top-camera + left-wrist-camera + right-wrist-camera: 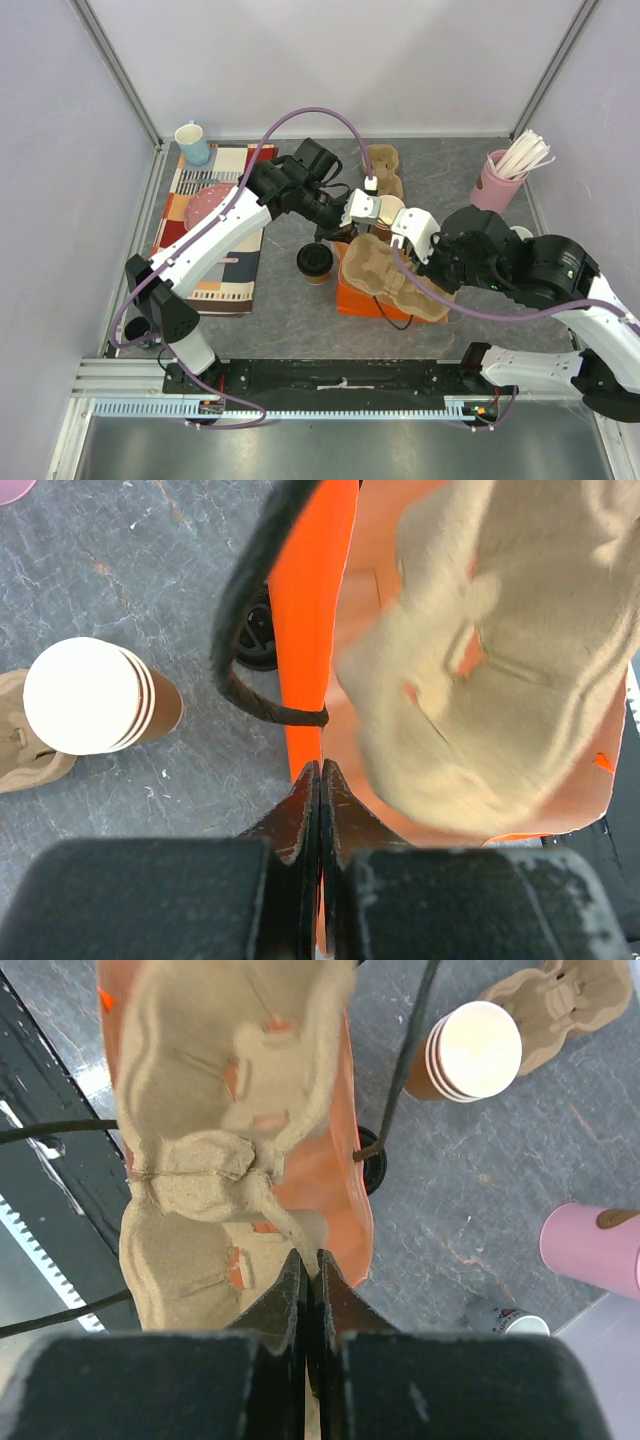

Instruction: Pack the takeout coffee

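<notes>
Closest, the left gripper [320, 770] has the fingers clenched on the rim of the orange bag [350, 296], at its far left corner, and the right gripper has the fingers clenched on the edge of a pulp cup carrier. This carrier [385, 272] is over the bag's open top, not yet inside it. The takeout coffee [315, 260], its black lid on, stands upright just beside the bag's left side, outside it, and nothing holds it.
</notes>
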